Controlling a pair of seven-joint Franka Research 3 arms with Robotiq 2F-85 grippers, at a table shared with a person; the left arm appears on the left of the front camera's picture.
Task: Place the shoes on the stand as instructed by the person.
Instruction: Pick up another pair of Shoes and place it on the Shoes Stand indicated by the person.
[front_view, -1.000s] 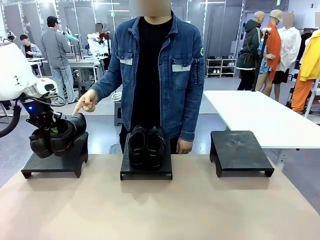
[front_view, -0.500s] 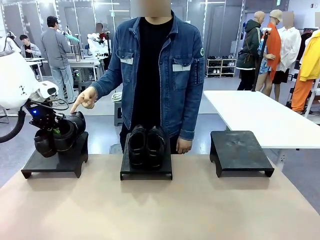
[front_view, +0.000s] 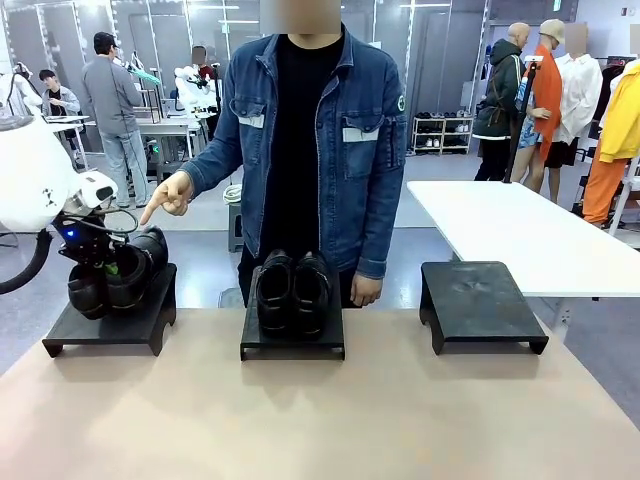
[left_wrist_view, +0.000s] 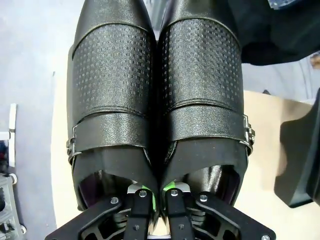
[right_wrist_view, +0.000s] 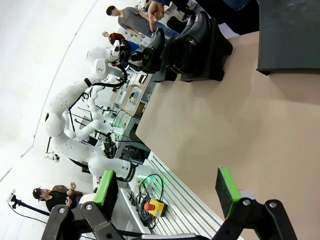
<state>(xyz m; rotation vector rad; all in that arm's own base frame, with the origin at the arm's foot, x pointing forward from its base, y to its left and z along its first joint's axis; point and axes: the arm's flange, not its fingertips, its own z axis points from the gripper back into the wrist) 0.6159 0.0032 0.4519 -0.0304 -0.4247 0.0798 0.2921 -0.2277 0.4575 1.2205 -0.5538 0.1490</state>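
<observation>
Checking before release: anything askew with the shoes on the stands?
Yes. The left gripper grips its pair tilted over the left stand, not flat; the middle pair sits level on its stand.

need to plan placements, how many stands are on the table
3: the left stand under the pair in the left gripper, the middle stand holding shoes, the right stand bare.

My arms (right_wrist_view: 67, 112) are glossy white, rounded shells; my grippers (right_wrist_view: 165, 200) black linkages with silver screws — green pads (right_wrist_view: 226, 192), thin black cables.
</observation>
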